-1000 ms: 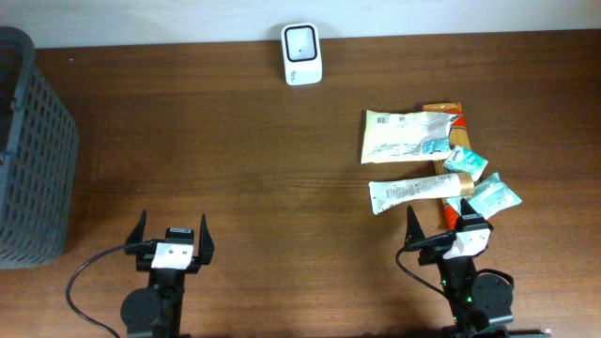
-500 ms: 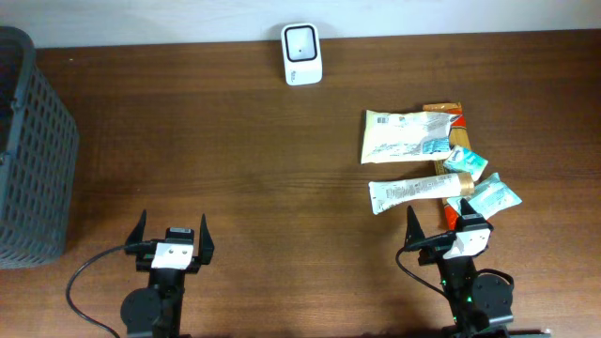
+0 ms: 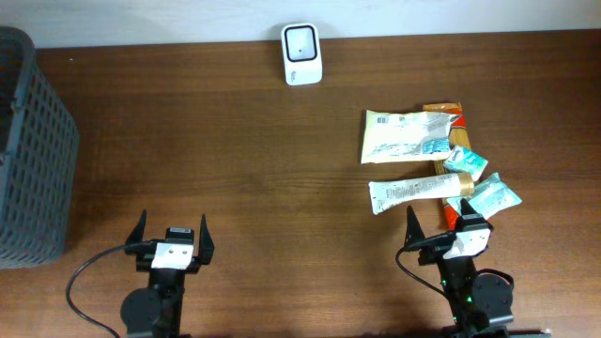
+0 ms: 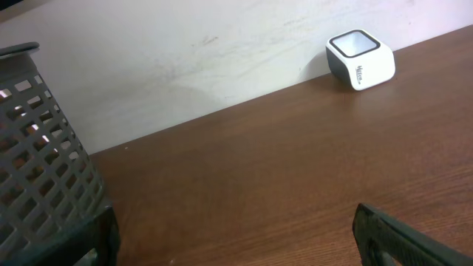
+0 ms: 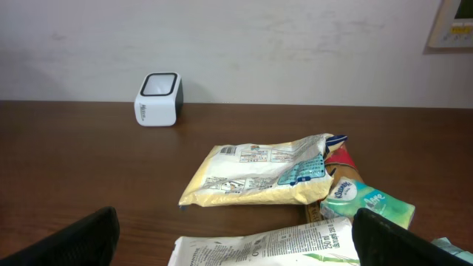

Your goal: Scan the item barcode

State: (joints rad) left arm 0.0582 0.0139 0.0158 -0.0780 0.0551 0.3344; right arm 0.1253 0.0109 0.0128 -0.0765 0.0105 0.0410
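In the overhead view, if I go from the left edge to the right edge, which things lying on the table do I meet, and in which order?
grey basket → white scanner → pale yellow packet → teal pack at the pile's right edge. The other items in the pile overlap these, so they are left out.

Bare tabletop [image 3: 235,160] runs from the left claw [image 3: 174,227] up to the scanner [image 3: 301,41]. A basket [image 3: 33,150] walls the left edge; a packet pile [image 3: 413,150] lies directly ahead of the right claw [image 3: 448,225].
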